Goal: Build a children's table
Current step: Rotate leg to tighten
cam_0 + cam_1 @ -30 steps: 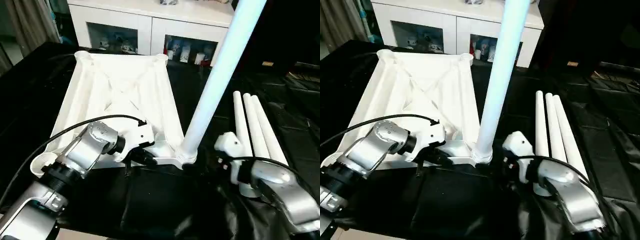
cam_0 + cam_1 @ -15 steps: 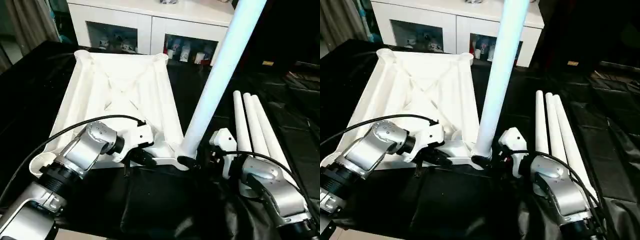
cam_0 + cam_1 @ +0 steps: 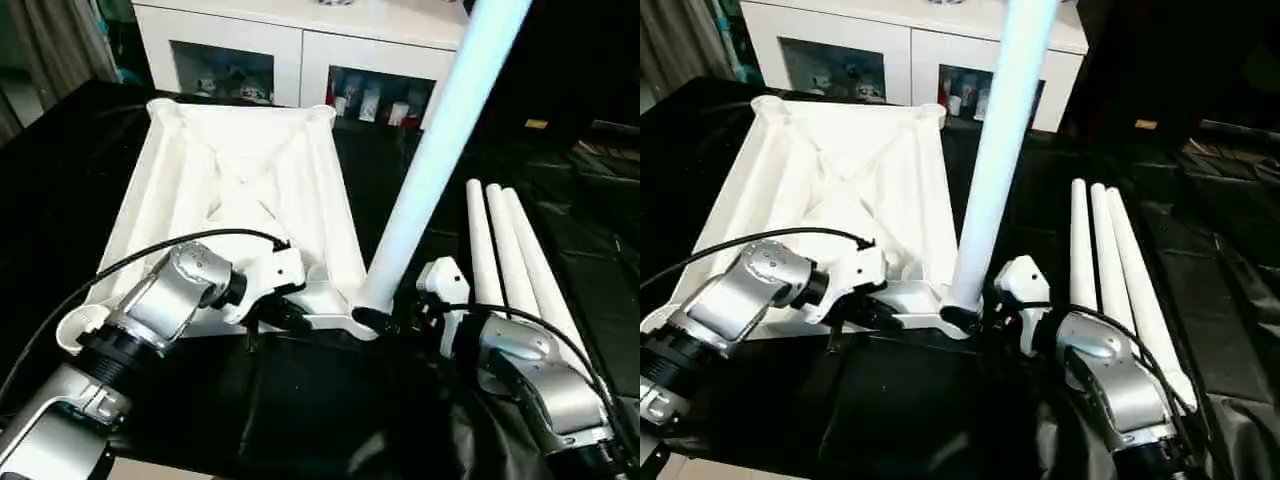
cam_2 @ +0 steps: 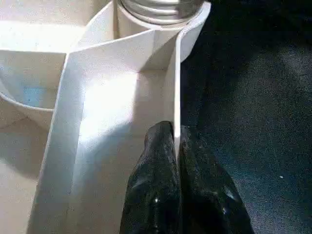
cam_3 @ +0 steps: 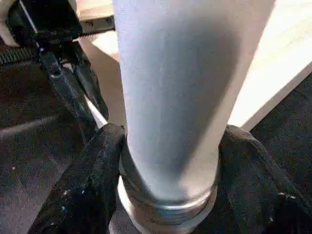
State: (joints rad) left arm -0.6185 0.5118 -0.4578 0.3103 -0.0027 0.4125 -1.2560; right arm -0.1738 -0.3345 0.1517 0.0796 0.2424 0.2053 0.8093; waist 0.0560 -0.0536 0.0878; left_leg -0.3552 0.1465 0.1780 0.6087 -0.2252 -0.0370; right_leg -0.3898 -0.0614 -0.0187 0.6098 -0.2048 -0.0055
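1. Children's table top (image 3: 235, 190), of smooth white plastic, is seen lying upside down on the black-sheeted work table (image 3: 300, 410), with its ribbed underside and diagonal braces facing up and rounded sockets at the corners.
2. One pale-blue tube leg (image 3: 430, 160) is seated in the near right corner socket (image 3: 365, 318); it rises steeply and leans to the right, and its upper end is cut off by the frame.
3. A threaded metal collar is seen at the leg's base in the right wrist view.
4. Three loose white legs (image 3: 510, 260) lie side by side, close together, on the sheet to the right of the top; their near ends are hidden behind the right arm.
5. The left gripper (image 4: 176, 141) is pressed together on the thin upright rim of the top's near edge, just left of the seated leg; the black fingers pinch the wall from both sides.
6. The right gripper (image 5: 168, 161) is set around the base of the seated leg, with one black finger (image 5: 90, 175) on each side, against the tube.
7. A white cabinet (image 3: 300, 50) with glass doors stands at the far side; small items behind the glass cannot be made out.
8. The sheet is glossy and wrinkled.
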